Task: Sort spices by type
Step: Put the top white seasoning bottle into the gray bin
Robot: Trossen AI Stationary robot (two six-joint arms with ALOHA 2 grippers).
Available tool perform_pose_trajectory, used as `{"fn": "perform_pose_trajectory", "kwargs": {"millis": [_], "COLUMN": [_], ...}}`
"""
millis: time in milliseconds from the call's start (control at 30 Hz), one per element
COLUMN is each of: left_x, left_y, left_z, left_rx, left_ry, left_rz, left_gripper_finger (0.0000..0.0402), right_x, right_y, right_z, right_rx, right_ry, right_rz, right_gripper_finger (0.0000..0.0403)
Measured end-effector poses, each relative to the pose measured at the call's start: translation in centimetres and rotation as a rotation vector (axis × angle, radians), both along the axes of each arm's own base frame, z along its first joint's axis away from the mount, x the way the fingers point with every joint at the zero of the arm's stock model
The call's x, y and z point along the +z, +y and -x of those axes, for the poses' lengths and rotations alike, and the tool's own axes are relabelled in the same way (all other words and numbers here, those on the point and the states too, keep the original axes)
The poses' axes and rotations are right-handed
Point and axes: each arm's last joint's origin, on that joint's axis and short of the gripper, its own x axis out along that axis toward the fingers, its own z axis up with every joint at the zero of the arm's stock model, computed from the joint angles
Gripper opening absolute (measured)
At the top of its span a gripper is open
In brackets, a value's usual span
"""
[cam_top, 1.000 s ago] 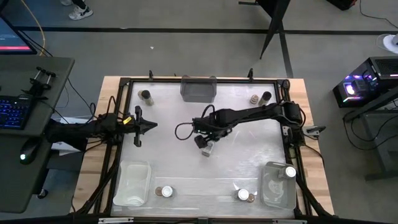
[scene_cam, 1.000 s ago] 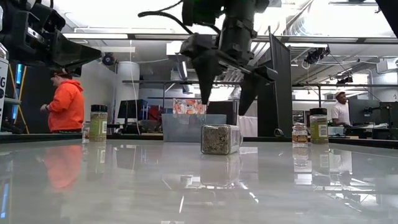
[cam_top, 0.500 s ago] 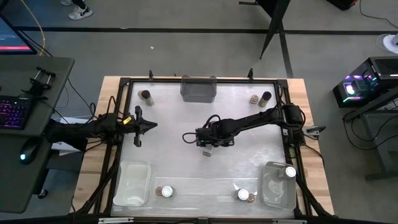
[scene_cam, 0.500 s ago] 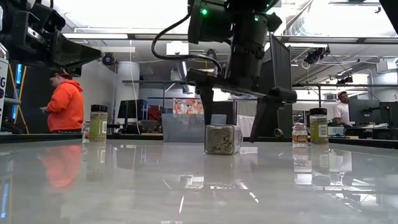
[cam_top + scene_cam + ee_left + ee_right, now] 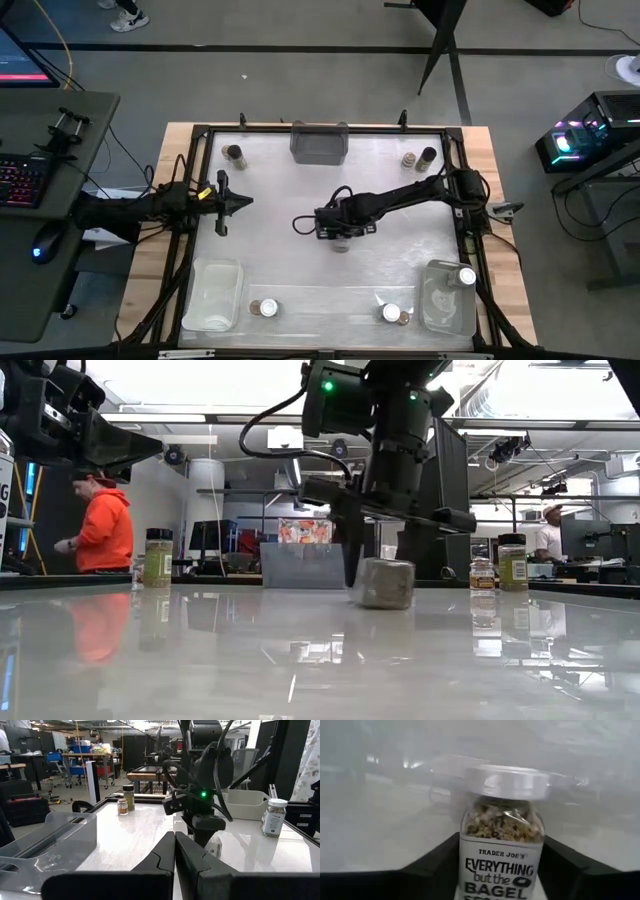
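A clear spice jar (image 5: 501, 852) with a white lid and a "Everything but the Bagel" label lies on its side at the table's middle (image 5: 385, 582). My right gripper (image 5: 341, 238) stands over it, pointing down, shut on the jar. My left gripper (image 5: 240, 203) waits shut above the table's left side (image 5: 175, 851). Other jars stand upright on their bases: two at the far left (image 5: 234, 153), two at the far right (image 5: 418, 157), pairs at the near edge (image 5: 262, 308) (image 5: 392, 314), and one in the near right bin (image 5: 466, 275). My right gripper pinches the jar's labelled body (image 5: 470, 865) between its two fingers (image 5: 432, 860), one on each side. The fingers come from above, pointing down, and lie across the jar. The jar lies on its side with its underside on the table (image 5: 385, 606).
A grey bin (image 5: 319, 143) sits at the far edge's middle. Clear bins sit at the near left corner (image 5: 213, 293) and near right corner (image 5: 445, 297). A black frame (image 5: 190, 200) borders the table. A person in orange (image 5: 100, 530) stands in the room beyond.
My right gripper has come down over the lying jar, turned about its wrist, and its fingers have shut on the jar's sides. The jar has slid a little toward the table's right and stays on the table.
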Motion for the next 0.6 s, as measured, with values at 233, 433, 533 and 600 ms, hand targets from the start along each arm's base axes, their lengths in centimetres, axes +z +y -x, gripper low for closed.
{"fn": "perform_pose_trajectory", "kwargs": {"millis": [233, 433, 533, 600], "left_x": [0.0, 0.0, 0.0, 0.0], "left_y": [0.0, 0.0, 0.0, 0.0], "left_z": [0.0, 0.0, 0.0, 0.0], "left_rx": [0.000, 0.000, 0.000, 0.001], "left_ry": [0.000, 0.000, 0.000, 0.001], "left_rz": [0.000, 0.000, 0.000, -0.019], "left_gripper_finger": [0.0000, 0.0000, 0.0000, 0.0000], "right_x": [3.3, 9.1, 11.9, 13.3], "right_y": [-0.4, -1.2, -1.4, -1.5], "right_z": [1.5, 4.8, 6.5, 7.4], "right_rx": [0.228, 0.304, 0.306, 0.301], "right_ry": [0.013, -0.004, -0.063, -0.099], "right_rz": [0.071, 0.228, 0.277, 0.300], "right_gripper_finger": [0.0193, 0.0193, 0.0193, 0.0193]}}
